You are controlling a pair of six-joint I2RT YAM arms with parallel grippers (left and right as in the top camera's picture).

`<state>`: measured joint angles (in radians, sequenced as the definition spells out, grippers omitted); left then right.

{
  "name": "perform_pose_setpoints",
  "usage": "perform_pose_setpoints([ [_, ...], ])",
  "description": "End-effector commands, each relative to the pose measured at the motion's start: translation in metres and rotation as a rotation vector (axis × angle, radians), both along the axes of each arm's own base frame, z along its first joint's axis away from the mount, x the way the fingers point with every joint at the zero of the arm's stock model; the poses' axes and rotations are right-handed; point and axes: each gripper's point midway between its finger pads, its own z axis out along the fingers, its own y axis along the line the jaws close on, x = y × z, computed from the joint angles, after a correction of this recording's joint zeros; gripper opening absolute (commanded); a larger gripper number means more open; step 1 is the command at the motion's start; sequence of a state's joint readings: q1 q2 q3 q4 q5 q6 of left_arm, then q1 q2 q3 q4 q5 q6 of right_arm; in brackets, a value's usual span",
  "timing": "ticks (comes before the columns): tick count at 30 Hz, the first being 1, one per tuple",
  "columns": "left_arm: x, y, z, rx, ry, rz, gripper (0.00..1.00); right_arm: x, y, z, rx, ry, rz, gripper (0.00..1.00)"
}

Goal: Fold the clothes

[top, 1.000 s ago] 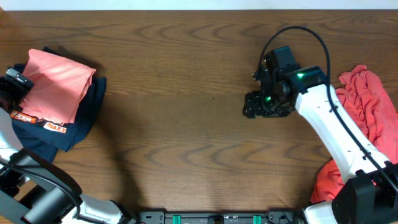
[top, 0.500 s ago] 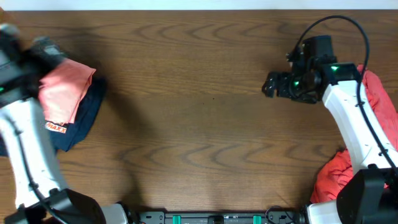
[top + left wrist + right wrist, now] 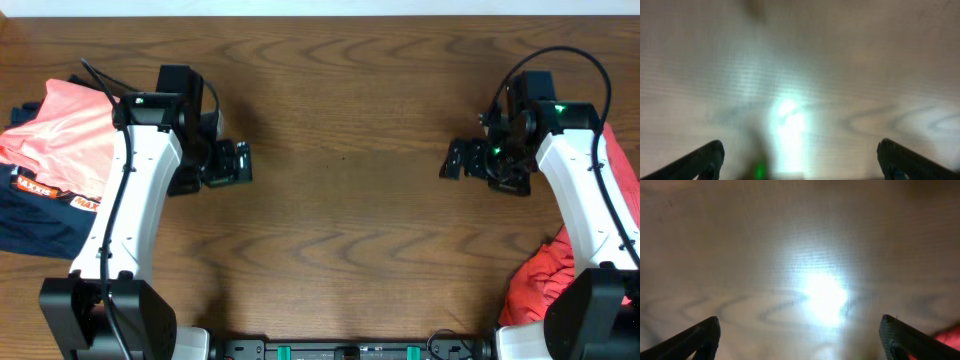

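Since the red pile (image 3: 530,285) lies behind our right gripper (image 3: 452,167), we judge that arm nearer it; our left gripper (image 3: 238,163) sits well apart from the pile. Both gape wide, empty.

Blurred wooden table (image 3: 875,60), bright central glare, left claw (image 3: 800,162) fingertips (image 3: 702,159) spread wide

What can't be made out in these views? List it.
1. Red clothes pile, overhead: crossed by the right arm, cut off at the right edge.
2. Navy garment, overhead: mostly under the salmon garment, cut off at the left edge; its print too small to read.
3. Both wrist views: blurred, with glare on the table; only the tips of the jaws show.
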<state>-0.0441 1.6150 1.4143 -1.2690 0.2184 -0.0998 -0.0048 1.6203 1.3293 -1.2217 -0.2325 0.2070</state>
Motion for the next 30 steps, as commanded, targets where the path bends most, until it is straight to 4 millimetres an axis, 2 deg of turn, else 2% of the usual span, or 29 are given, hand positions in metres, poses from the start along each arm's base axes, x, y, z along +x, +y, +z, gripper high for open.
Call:
perform_pose_setpoints([
  [1, -0.017, 0.004, 0.010, 0.018, 0.003, -0.012, 0.98, -0.007, -0.002, 0.009, 0.002, -0.007, 0.004, 0.99],
  [4, -0.029, 0.004, 0.018, 0.015, -0.072, -0.012, 0.98, -0.013, -0.002, 0.017, 0.001, -0.062, 0.003, 0.99],
  [9, -0.045, 0.000, 0.041, 0.009, -0.378, -0.035, 0.98, -0.026, -0.012, 0.037, -0.067, -0.313, -0.048, 0.99],
  [13, -0.064, -0.006, 0.060, -0.020, -0.670, -0.058, 0.98, -0.049, -0.029, 0.061, -0.227, -0.624, -0.085, 0.99],
  [16, -0.074, -0.006, 0.082, -0.039, -0.893, -0.057, 0.98, -0.061, -0.032, 0.087, -0.231, -0.866, -0.126, 0.99],
  [19, -0.098, -0.004, 0.096, -0.046, -0.994, -0.055, 0.98, -0.088, -0.034, 0.098, -0.215, -0.963, -0.142, 0.99],
  [24, -0.124, -0.001, 0.113, -0.055, -1.112, -0.051, 0.98, -0.128, -0.038, 0.101, -0.207, -1.016, -0.151, 0.99],
  [26, -0.128, 0.000, 0.117, -0.057, -1.139, -0.051, 0.98, -0.139, -0.039, 0.096, -0.208, -1.007, -0.149, 0.99],
  [30, -0.129, 0.000, 0.118, -0.058, -1.149, -0.050, 0.98, -0.159, -0.042, 0.073, -0.222, -0.911, -0.134, 0.99],
])
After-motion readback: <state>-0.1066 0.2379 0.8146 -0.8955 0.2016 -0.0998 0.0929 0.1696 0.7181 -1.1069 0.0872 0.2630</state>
